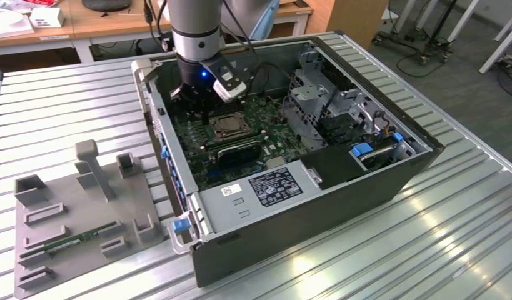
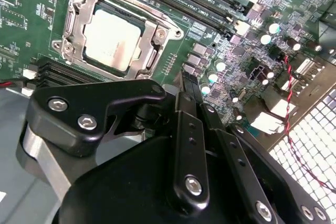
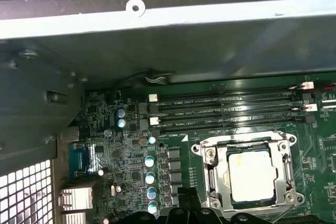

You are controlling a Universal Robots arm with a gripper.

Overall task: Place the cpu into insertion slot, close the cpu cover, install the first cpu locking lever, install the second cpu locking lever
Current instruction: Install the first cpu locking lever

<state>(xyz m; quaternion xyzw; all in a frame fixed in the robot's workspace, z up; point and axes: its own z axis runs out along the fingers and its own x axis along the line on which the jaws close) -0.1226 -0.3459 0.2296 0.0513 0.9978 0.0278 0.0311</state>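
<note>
Fingers (image 2: 190, 98) closed, empty, near the cpu cover (image 2: 148, 56); arm (image 1: 193, 25) upright over the open case (image 1: 381, 181)

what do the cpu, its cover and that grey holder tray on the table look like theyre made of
cpu: its face looks like metal, pale silver with a satin finish and a soft, dull sheen.
cpu cover: probably stamped sheet steel, brighter and glossier, with thin edges that catch the light.
grey holder tray: likely plastic, matte and evenly grey with no glints; it may be printed.
</note>
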